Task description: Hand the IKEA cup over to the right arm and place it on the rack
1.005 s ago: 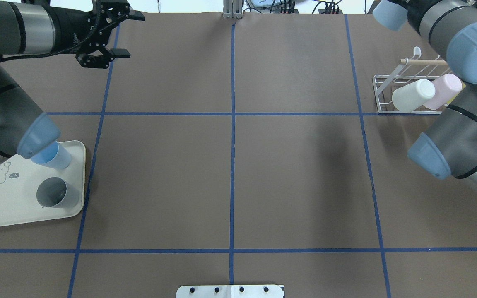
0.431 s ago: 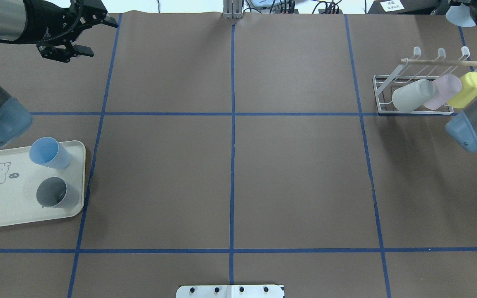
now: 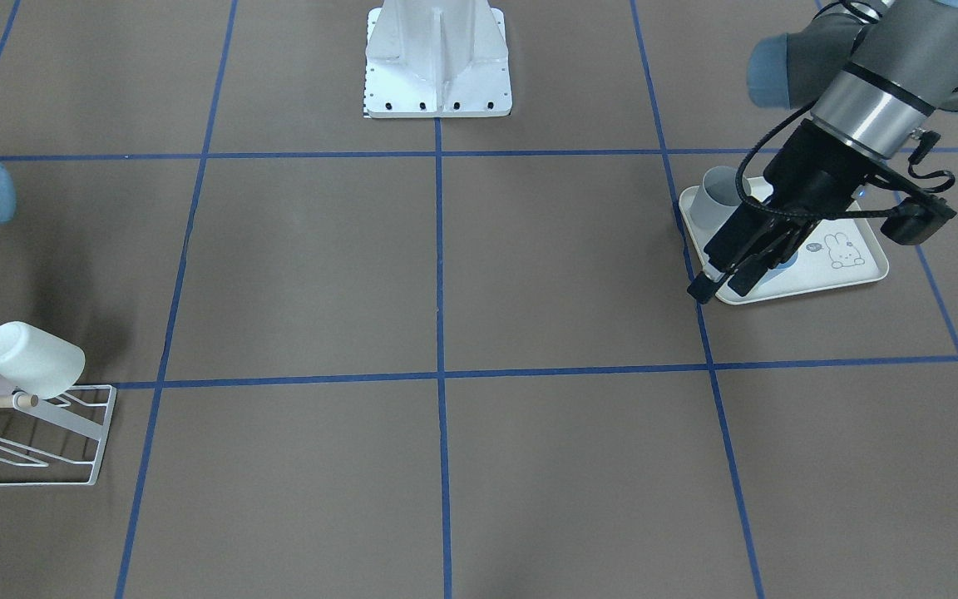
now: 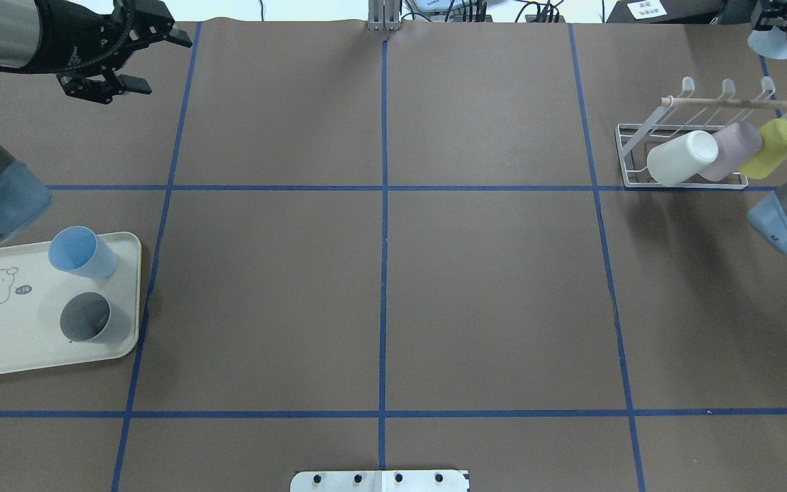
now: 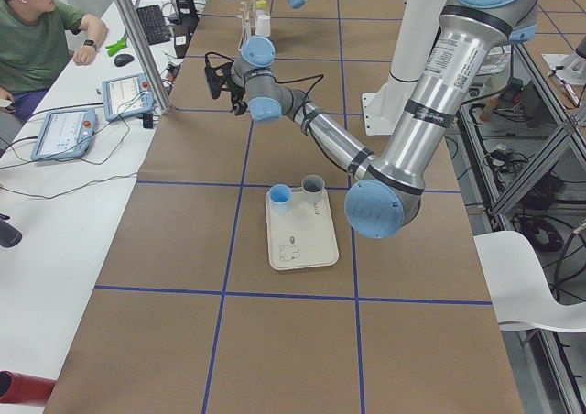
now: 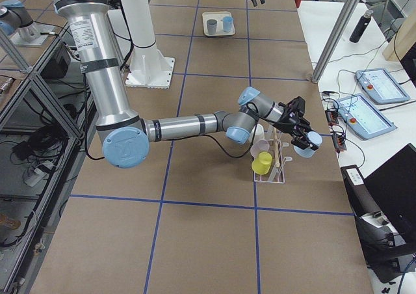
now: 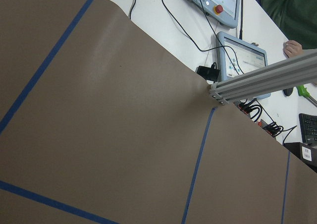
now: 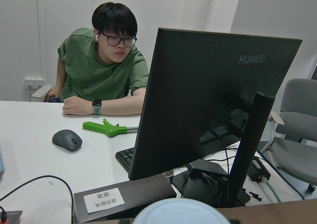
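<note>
Brown paper gridded with blue tape covers the table (image 4: 489,287). The rack (image 4: 621,147) stands at its right end, 3 cups (image 4: 680,158) on its near prongs. The right end effector (image 6: 304,138) is clamped on the light-blue cup (image 4: 764,42), just beyond the rack's far side. The 3 bare far prongs (image 4: 728,85) lie toward the robot from it. The left end effector (image 4: 168,63) is spread, empty, well apart.

Matt brown paper (image 4: 489,307) lies under a white-coated wire rack (image 4: 639,154) with a light wooden dowel (image 4: 721,102).
</note>
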